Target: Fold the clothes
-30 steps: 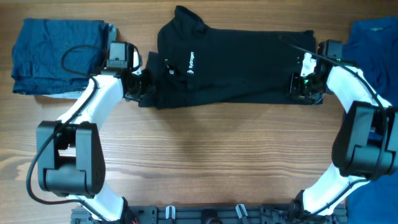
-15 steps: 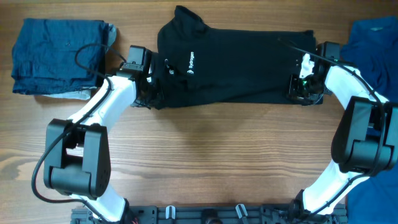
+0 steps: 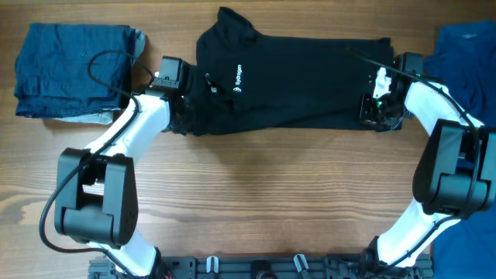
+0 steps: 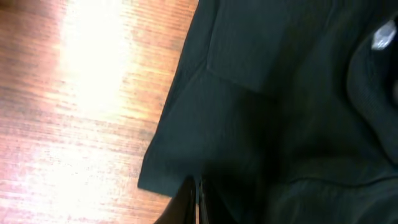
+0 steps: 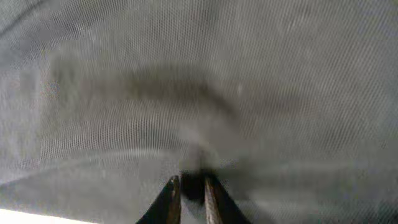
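The black short-sleeved collared shirt [image 3: 294, 74] lies across the far middle of the table, collar to the left, white chest logo [image 3: 238, 78] facing up. My left gripper [image 3: 184, 116] is at the shirt's lower left corner, shut on the sleeve edge; in the left wrist view its fingers [image 4: 196, 198] pinch the black fabric [image 4: 273, 106] beside bare wood. My right gripper [image 3: 377, 111] is at the shirt's lower right hem, slightly open at a fold; in the right wrist view its fingertips [image 5: 191, 185] rest against the fabric [image 5: 199, 81], which fills the frame.
A stack of dark blue folded garments [image 3: 74, 70] lies at the far left. A royal blue garment [image 3: 465, 54] lies at the right edge, behind the right arm. Bare wooden table [image 3: 263, 194] stretches in front of the shirt.
The left arm moved right about a second ago, bringing its gripper onto the shirt's lower left corner; since half a second ago it has barely moved. The right arm stayed put.
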You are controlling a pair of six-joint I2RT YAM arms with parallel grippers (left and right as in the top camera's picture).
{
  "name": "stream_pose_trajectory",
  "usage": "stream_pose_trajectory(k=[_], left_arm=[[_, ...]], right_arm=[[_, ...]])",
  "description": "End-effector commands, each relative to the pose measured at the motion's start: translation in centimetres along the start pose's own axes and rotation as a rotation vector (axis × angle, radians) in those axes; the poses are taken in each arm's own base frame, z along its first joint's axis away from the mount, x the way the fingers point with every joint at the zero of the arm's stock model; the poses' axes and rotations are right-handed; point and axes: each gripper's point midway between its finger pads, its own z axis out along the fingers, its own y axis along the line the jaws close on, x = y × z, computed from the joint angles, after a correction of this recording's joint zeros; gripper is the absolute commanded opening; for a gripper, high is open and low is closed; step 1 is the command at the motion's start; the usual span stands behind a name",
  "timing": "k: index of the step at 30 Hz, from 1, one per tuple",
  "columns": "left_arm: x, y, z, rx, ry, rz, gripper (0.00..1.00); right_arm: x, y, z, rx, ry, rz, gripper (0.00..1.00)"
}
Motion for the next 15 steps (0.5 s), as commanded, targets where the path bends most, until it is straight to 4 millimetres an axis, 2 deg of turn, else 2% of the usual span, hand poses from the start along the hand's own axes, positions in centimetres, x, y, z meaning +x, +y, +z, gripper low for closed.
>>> stream_pose_trajectory(k=[1,3,4,5,6,9,15], left_arm=[[-0.5,0.2,0.6,-0.013,-0.026,-0.008,0.04],[-0.9,0.4,0.6,-0.009,-0.038,-0.042,0.04],[-1.1,0.6,0.6,-0.010,-0.040,-0.065,0.04],[-1.2,0.8,0.6,-0.010,-0.041,-0.078,0.04],[-1.3,1.1,0.7,-0.011,-0.040,-0.085,0.04],[-0.9,1.6,0.7,-0.021,-0.023,-0.119,0.05],[-0.5,1.8,0.8,-0.028,-0.008,-0.149,0.08]], right_arm=[[-2.7,2.3,-4.2,-0.066,-0.094,-0.031,0.18],[-2.9,2.9,-6.5,-0.069,-0.126,-0.039,0.24],[-2.8,2.8,-7.3,-0.055,-0.137,-0.041,0.33],[-2.7,2.0,-7.9,0.000,-0.145,-0.038,0.40],[-2.6,0.2,-8.3,0.106,-0.146,-0.022,0.43],[-2.4,-3.7,-8.7,0.308,-0.155,0.091,0.52],[-4.6,-4.6,-9.1,0.352,-0.238,0.019,0.54]])
